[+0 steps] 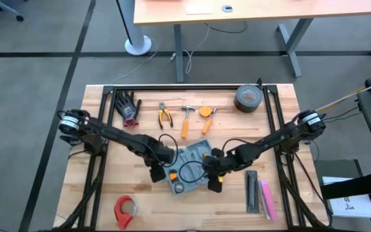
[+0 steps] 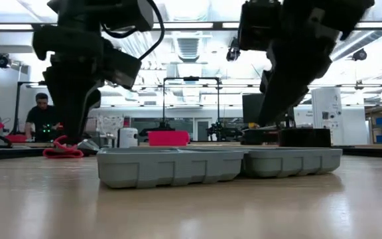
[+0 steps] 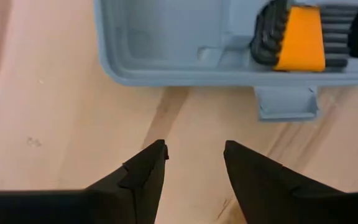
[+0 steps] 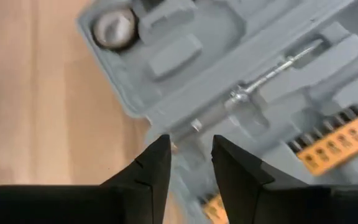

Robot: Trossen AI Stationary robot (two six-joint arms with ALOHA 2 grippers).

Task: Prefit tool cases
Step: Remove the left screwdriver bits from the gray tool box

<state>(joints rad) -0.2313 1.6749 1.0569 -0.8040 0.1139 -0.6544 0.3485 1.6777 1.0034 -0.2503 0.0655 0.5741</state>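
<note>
The blue-grey tool case (image 1: 189, 169) lies open and flat at the table's middle, both halves on the wood (image 2: 178, 166). Its moulded tray holds an orange hex-key holder (image 3: 299, 37), an orange bit strip (image 4: 334, 146), a screwdriver shaft (image 4: 278, 65) and a round metal piece (image 4: 112, 28). My left gripper (image 3: 194, 155) is open over bare wood at the case's left side, just short of its rim and latch tab (image 3: 286, 102). My right gripper (image 4: 191, 152) is open at the case's right side, with its fingertips over the case's edge. I see no touch there.
Along the far side lie black-red gloves (image 1: 129, 106), pliers (image 1: 165, 116), a hammer (image 1: 186, 119), an orange tool (image 1: 206, 113) and a grey tape roll (image 1: 247, 98). A red tape dispenser (image 1: 125, 209) sits near left. Black (image 1: 252, 190) and pink (image 1: 267, 196) bars lie near right.
</note>
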